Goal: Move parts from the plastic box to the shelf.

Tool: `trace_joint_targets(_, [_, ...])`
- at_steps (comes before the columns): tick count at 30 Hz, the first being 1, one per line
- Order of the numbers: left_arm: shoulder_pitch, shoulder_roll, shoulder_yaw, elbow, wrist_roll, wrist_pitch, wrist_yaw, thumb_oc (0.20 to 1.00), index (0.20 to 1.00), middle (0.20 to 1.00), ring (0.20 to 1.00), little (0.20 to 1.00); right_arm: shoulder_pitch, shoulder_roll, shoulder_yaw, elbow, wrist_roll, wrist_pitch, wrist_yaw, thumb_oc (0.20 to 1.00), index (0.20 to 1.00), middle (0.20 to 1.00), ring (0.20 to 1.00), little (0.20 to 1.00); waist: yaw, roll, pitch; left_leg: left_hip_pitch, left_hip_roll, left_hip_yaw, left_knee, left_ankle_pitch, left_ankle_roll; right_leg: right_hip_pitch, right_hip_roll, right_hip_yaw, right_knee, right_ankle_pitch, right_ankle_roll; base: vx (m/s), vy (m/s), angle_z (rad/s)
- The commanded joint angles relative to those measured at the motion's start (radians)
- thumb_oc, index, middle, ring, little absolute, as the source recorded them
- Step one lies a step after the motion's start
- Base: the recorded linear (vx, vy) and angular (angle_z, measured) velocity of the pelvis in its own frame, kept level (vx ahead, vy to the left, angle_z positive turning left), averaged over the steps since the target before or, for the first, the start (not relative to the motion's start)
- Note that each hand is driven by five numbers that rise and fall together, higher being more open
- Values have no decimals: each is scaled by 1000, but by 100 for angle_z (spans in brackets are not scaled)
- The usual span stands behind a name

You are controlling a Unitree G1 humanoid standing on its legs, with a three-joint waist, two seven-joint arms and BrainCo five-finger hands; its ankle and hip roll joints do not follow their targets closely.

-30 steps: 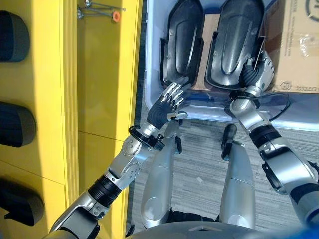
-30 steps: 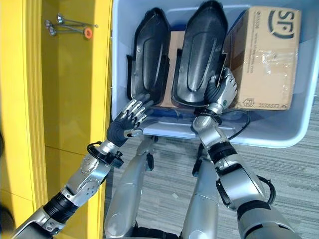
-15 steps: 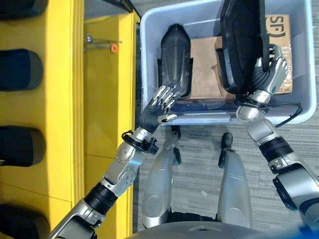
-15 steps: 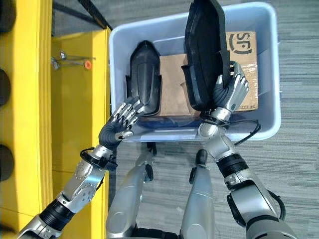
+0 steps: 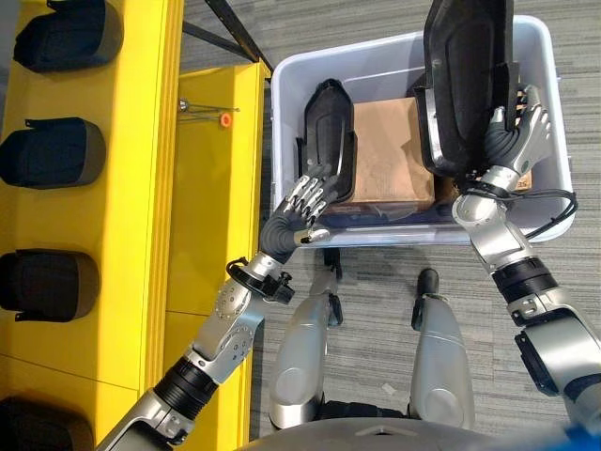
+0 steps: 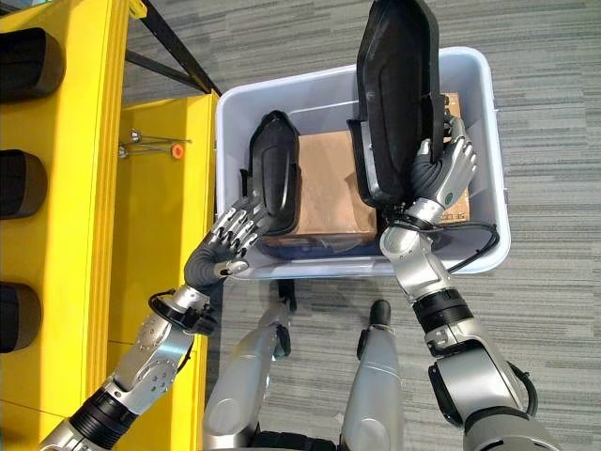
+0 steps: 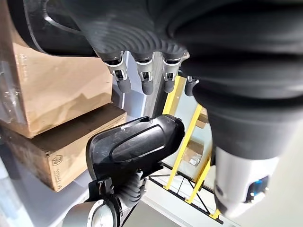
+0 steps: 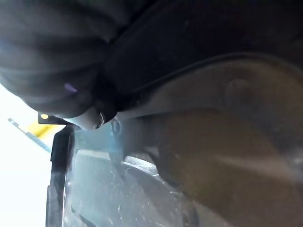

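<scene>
The right hand (image 5: 515,141) has its fingers curled round the right side edge of a large black part (image 5: 467,80), which stands raised out of the box (image 5: 554,113), its upper end past the far rim and its lower end above the near right corner. The step in hand looks like the lift-out: one part is gripped and up, not yet carried across. A second black part (image 6: 272,174) stands in the box against the left wall, beside the brown cartons (image 6: 329,183) that fill the middle. The left hand (image 6: 223,246) sits at the near left corner of the box, just beside the base of that second part, with its fingers relaxed and spread, gripping nothing; the left wrist view shows those fingers (image 7: 144,80) straight, with the cartons and the lifted part past them. The yellow shelf (image 5: 141,188) runs along the robot's left, with several dark parts (image 5: 52,150) seated in a row along its outer edge. Next, I judge, the raised part must clear the rim fully and swing leftward over the box's left wall toward a free place on the shelf. The part is long and held low, so it may tip, and the free hand could steady it.
</scene>
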Motion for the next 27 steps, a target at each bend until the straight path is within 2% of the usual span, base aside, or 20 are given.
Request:
trace_joint_targets(1, [-23,-5,9,-55,-23,-34,-28,1000,1000,1000,1000,1000,-41,-21,-47,-61,101,-101,51,200,200,200,200,200,-4,17,10,76,-57,-41,60,-219,12,95,14,-158,-63,-6,-58,0,0,0])
trace_joint_targets(3, [-20,-6,14,-57,-22,-25,-25,1000,1000,1000,1000,1000,-31,-12,-54,-70,150,-115,97,200,200,200,200,200,-6,16,10,89,-55,-43,58,-218,11,107,16,-160,-66,-6,-59,18,-10,-1])
trace_joint_targets(8, [6,-7,62,-56,-35,15,-40,1000,1000,1000,1000,1000,22,42,-69,-135,418,-183,336,200,200,200,200,200,-7,-5,10,173,-41,-60,46,-217,0,204,24,-174,-100,3,-64,49,-36,3])
trace_joint_targets(12, [35,-3,85,-60,-21,19,-41,1000,1000,1000,1000,1000,75,75,-63,-199,516,-191,418,200,200,200,200,200,-5,-19,-10,210,-37,-67,31,-217,-1,249,24,-182,-132,10,-62,47,-6,5])
trace_joint_targets(14, [62,3,106,-55,-7,18,-43,1000,1000,1000,1000,1000,132,104,-54,-242,585,-198,478,200,200,200,200,200,-4,-36,-32,242,-39,-70,16,-222,0,291,19,-187,-165,18,-53,56,7,5])
trace_joint_targets(19, [112,12,143,-57,34,22,-57,1000,1000,1000,1000,1000,227,146,-30,-307,653,-206,541,200,200,200,200,200,0,-59,-86,288,-37,-69,-14,-224,13,351,15,-182,-243,63,-27,36,9,11])
trace_joint_targets(24, [137,22,139,-34,68,42,-74,1000,1000,1000,1000,1000,351,191,-7,-358,711,-225,574,200,200,200,200,200,-17,-82,-154,329,-52,-129,-50,-223,40,401,66,-90,-242,50,-22,57,-60,21])
trace_joint_targets(25, [144,23,137,-31,71,45,-87,1000,1000,1000,1000,1000,373,194,-3,-367,713,-233,567,200,200,200,200,200,-19,-87,-169,336,-58,-153,-60,-219,45,410,85,-65,-244,48,-22,51,-147,50])
trace_joint_targets(27, [148,27,132,-20,85,58,-141,1000,1000,1000,1000,1000,417,197,-15,-375,722,-252,556,200,200,200,200,200,-30,-100,-206,344,-79,-227,-81,-212,55,436,150,21,-268,44,-36,31,-205,82])
